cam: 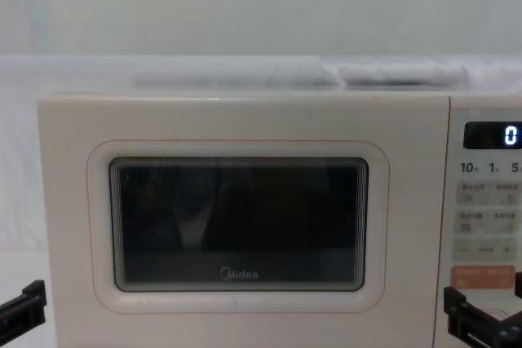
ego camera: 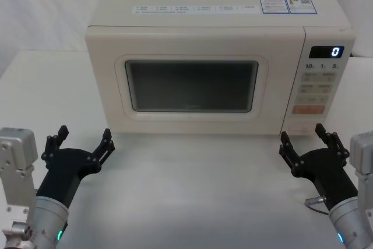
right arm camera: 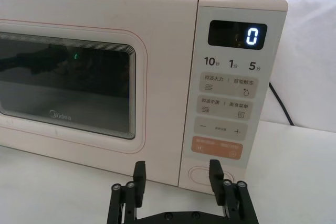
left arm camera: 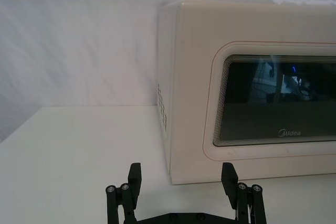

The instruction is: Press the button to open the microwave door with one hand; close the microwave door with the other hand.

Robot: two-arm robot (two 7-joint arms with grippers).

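The cream microwave door [ego camera: 192,86] with its dark window and Midea logo sits flush and closed, also seen as the door [left arm camera: 252,98] and the door [right arm camera: 79,87]. On the control panel, the wide cream button [right arm camera: 201,174] lies below the orange key [right arm camera: 217,147]. My right gripper [right arm camera: 177,169] stands open a short way in front of the button, and one of its fingers [right arm camera: 215,174] covers part of it. It is low on the table at the microwave's right front [ego camera: 302,133]. My left gripper [ego camera: 84,133] stands open before the door's left corner, apart from it, with nothing between its fingers [left arm camera: 181,174].
The microwave stands on a white table [ego camera: 192,190] against a white backdrop. Its display [ego camera: 326,52] reads 0. A black power cable [right arm camera: 278,103] runs down behind its right side. Open table lies to the left of the microwave [left arm camera: 79,145].
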